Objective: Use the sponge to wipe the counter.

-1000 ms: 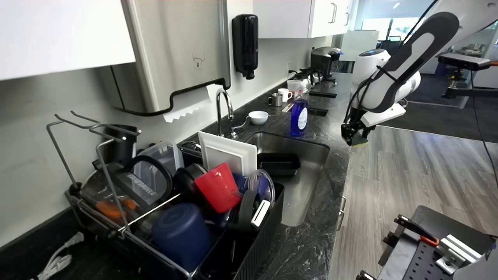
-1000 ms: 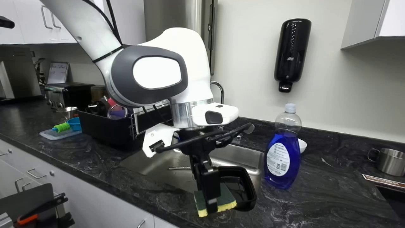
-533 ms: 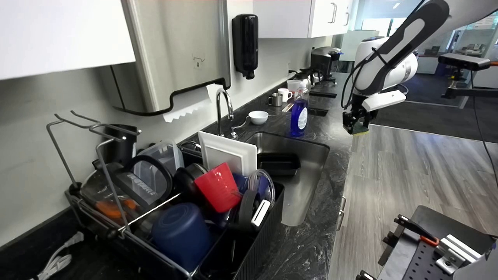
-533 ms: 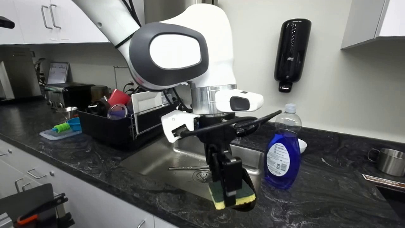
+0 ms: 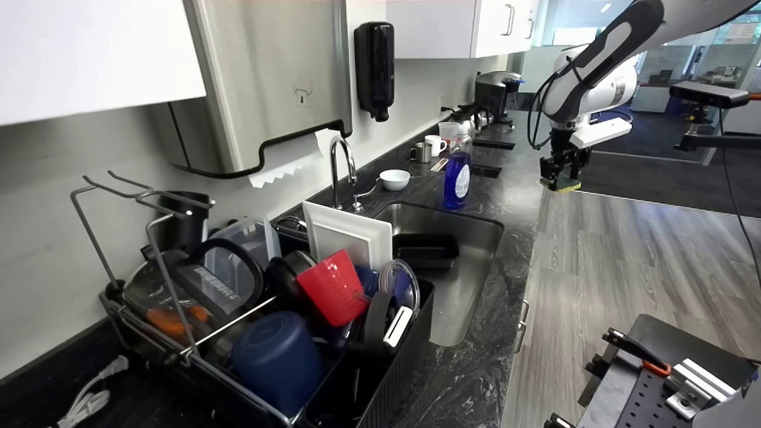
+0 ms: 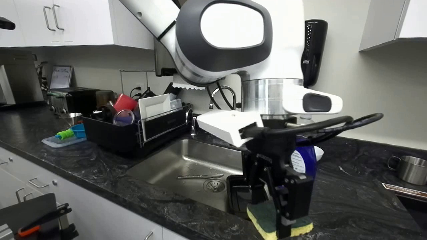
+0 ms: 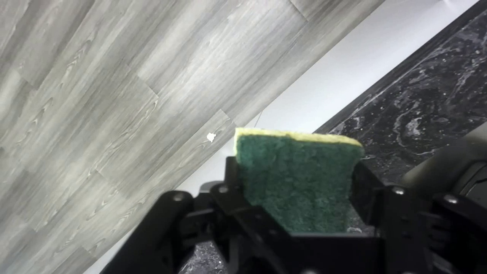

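Snugly, my claw [image 7: 298,173] has hold of the sponge [image 7: 298,186], jaws parted only as far as the sponge is broad. Its green side is up, with yellow beneath. I have it near the sink [image 6: 166,170], toward its front and the end where the blue bottle [image 6: 309,157] stands; in the wrist view it overlaps the edge of the surface [image 7: 418,110], and whether it touches I cannot tell. That bottle is upright just beside the sink, partly behind my claw in an exterior view. Inside the sink lie a black tray [image 5: 425,259], at the bottle's end, and a long metal utensil [image 6: 200,176] near the drain [image 6: 214,185]. The tap [image 5: 333,175] rises at the sink's back, and a white bowl [image 5: 395,183] sits near the back corner on the bottle's side. At the sink's opposite end is the dish rack [image 6: 110,136], heaped with things, a red cup [image 5: 335,287] among them. Past the rack stands a toaster [image 6: 73,100].
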Available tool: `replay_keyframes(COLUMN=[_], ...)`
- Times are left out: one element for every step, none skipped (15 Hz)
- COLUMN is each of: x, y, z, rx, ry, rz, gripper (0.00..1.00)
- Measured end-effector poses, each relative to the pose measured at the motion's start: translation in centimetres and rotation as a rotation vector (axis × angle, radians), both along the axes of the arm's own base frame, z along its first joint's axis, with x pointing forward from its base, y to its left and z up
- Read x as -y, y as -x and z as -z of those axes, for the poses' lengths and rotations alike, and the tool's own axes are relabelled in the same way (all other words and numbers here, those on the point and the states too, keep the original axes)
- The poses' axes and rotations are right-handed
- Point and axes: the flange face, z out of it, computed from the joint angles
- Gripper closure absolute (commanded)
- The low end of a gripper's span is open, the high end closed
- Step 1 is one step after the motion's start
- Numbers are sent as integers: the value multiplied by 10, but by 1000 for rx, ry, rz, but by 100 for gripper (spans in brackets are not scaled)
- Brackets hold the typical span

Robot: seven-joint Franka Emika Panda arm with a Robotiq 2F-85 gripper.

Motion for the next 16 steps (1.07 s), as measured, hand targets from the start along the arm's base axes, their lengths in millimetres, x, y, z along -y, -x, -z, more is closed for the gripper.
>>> replay_keyframes(x=[5, 9, 10, 10, 10, 9, 7, 4, 1, -2, -5, -8, -10, -12, -14, -14], y=[-4, -9, -15, -22, -28, -34, -40, -46, -51, -55, -59, -61, -64, -66, -68, -69], z=[0, 0, 2, 5, 9, 14, 20, 26, 33, 40, 47, 54, 62, 69, 76, 82], rx=[-5, -8, -10, -11, -10, -10, -11, -12, -13, -14, -16, -18, -17, -11, -5, 3], ry=[-2, -5, -9, -12, -16, -21, -28, -37, -46, -56, -68, -79, -89, -96, -102, -105], rz=[-7, -15, -23, -31, -36, -41, -46, -51, -56, -60, -65, -72, -78, -85, -93, -101], gripper=[56, 56, 56, 56, 56, 56, 56, 56, 56, 56, 56, 56, 56, 56, 56, 56])
